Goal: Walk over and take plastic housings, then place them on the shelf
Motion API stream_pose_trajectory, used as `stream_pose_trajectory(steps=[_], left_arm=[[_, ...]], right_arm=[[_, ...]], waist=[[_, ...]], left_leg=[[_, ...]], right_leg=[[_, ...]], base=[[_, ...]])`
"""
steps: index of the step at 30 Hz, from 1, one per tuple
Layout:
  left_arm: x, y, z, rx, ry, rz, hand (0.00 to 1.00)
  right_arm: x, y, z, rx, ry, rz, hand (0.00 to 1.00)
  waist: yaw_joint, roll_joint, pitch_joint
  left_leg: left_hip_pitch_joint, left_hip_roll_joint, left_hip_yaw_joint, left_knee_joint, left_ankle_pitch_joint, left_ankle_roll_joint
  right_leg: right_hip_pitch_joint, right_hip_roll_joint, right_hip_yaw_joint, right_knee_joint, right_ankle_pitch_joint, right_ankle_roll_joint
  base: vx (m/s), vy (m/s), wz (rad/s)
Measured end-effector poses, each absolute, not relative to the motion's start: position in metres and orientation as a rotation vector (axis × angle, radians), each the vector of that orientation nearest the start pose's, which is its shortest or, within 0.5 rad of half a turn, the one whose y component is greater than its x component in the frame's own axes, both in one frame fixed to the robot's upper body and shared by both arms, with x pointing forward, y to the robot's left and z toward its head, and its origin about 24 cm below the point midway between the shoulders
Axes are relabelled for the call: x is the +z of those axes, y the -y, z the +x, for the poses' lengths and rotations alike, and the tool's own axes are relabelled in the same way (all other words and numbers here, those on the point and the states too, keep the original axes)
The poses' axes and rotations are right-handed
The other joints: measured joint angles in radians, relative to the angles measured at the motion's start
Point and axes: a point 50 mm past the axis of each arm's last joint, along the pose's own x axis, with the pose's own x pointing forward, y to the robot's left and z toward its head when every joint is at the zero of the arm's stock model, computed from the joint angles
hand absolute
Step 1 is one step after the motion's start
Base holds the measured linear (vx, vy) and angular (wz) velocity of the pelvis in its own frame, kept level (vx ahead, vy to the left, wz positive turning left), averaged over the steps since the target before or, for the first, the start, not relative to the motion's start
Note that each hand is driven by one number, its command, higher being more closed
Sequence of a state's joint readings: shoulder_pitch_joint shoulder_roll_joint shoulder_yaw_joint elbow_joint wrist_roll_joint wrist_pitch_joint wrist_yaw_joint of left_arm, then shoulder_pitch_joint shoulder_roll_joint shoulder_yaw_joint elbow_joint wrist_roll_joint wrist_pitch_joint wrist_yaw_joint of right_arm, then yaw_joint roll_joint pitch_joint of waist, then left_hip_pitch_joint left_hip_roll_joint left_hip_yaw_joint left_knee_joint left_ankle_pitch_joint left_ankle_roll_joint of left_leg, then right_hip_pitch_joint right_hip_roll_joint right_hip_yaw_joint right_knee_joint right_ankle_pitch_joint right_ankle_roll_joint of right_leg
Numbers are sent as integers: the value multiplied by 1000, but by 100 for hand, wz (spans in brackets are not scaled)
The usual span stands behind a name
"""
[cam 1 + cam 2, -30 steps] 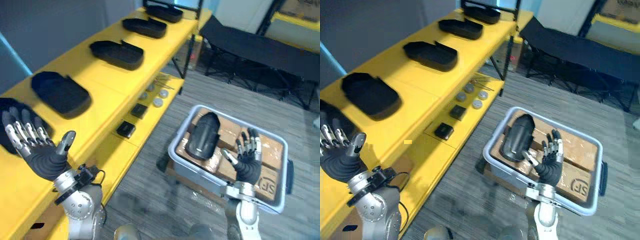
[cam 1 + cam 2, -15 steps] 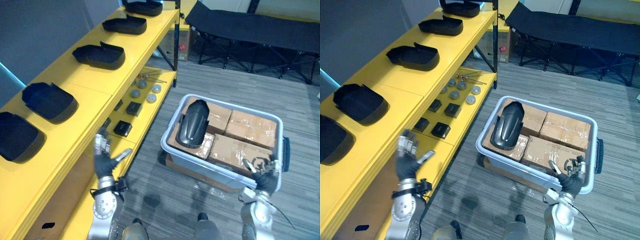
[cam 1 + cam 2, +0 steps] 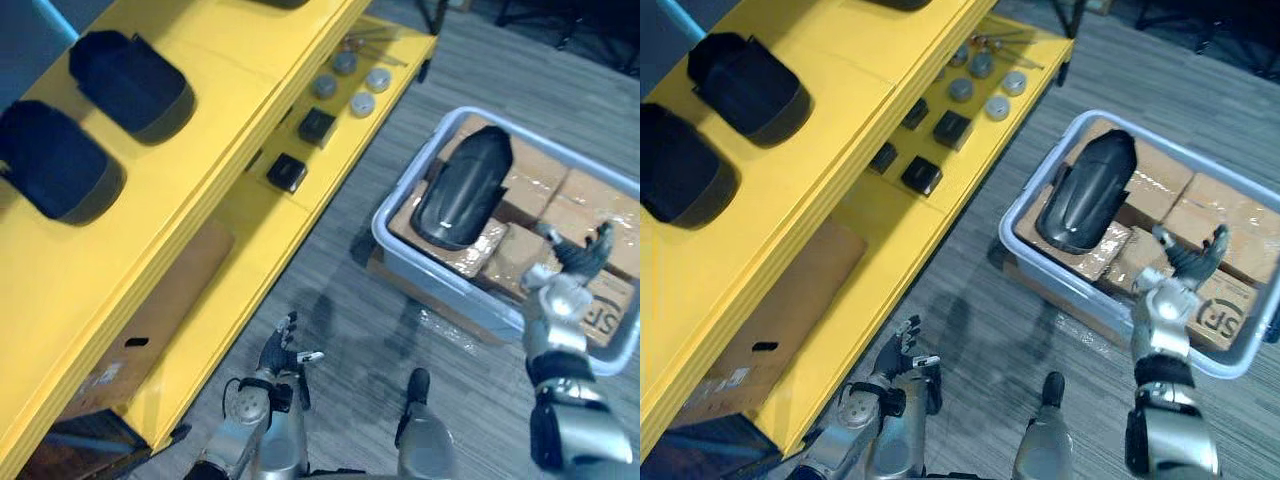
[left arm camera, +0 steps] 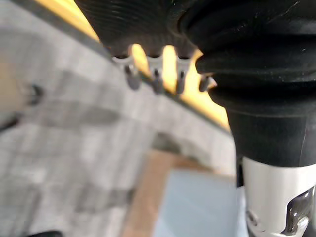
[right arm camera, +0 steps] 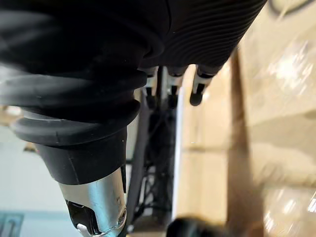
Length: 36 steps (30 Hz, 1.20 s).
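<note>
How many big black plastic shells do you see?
4 housings: two and part of another on the yellow shelf, a fourth on the boxes in the bin. More may be hidden farther along.

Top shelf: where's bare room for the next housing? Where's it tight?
Top shelf: bare yellow strip between the black housings and the front edge, plus bare surface on the near side of the nearest housing. Lower shelf is crowded with small blocks and discs.
</note>
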<state>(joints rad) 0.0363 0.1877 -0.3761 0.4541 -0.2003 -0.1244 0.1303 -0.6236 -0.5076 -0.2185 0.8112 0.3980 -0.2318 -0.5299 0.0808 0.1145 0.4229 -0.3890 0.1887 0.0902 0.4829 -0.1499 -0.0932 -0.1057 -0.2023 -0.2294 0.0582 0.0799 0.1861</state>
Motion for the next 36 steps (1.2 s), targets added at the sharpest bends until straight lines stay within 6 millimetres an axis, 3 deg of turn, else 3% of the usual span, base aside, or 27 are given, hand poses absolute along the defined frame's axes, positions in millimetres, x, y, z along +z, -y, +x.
stream_pose_trajectory(steps=[4,6,14,19,23,25,26,36], left_arm=[[-80,-137,198,-131,-473,91,0],[-86,-140,194,-126,-494,98,0],[-87,-139,195,-111,-463,53,0],[-89,-132,197,-83,-470,-26,0],[-89,-133,198,-67,-464,-60,0],[-88,-133,198,-60,-458,-73,0],[-88,-132,198,-51,-463,-98,0],[-92,-129,195,-42,-489,-165,0]], right_arm=[[144,337,339,-905,194,58,0],[148,337,344,-914,161,47,0],[138,364,338,-999,-52,2,0],[166,379,339,-1045,-78,-18,0],[154,387,332,-1077,-179,-11,0],[160,394,328,-1093,-188,-37,0],[167,400,326,-1087,-204,-52,100],[188,450,284,-1168,-332,-201,100]], waist=[[22,30,25],[34,32,41],[64,44,46],[77,102,67],[97,108,67],[105,110,66],[112,113,64],[149,147,39]], left_leg=[[-48,-7,-28,54,-19,12],[-54,-10,-30,67,-21,15],[-101,-35,-56,93,-24,21],[-132,-48,-59,106,-22,29],[-159,-53,-61,116,-20,33],[-175,-60,-65,120,-18,35],[-187,-69,-66,121,-17,37],[-269,-104,-85,142,-23,47]], right_leg=[[-16,-7,-18,22,-2,2],[-20,-11,-19,30,-4,4],[-44,-33,-46,62,-16,20],[-87,-53,-48,113,-33,33],[-121,-62,-46,139,-40,36],[-139,-68,-48,151,-44,39],[-151,-78,-50,162,-48,43],[-211,-112,-76,193,-58,53]], base=[[-35,66,10],[-32,60,7],[-19,40,12],[-22,31,4],[-1,15,2],[-13,27,9],[-21,32,13],[-17,23,10]])
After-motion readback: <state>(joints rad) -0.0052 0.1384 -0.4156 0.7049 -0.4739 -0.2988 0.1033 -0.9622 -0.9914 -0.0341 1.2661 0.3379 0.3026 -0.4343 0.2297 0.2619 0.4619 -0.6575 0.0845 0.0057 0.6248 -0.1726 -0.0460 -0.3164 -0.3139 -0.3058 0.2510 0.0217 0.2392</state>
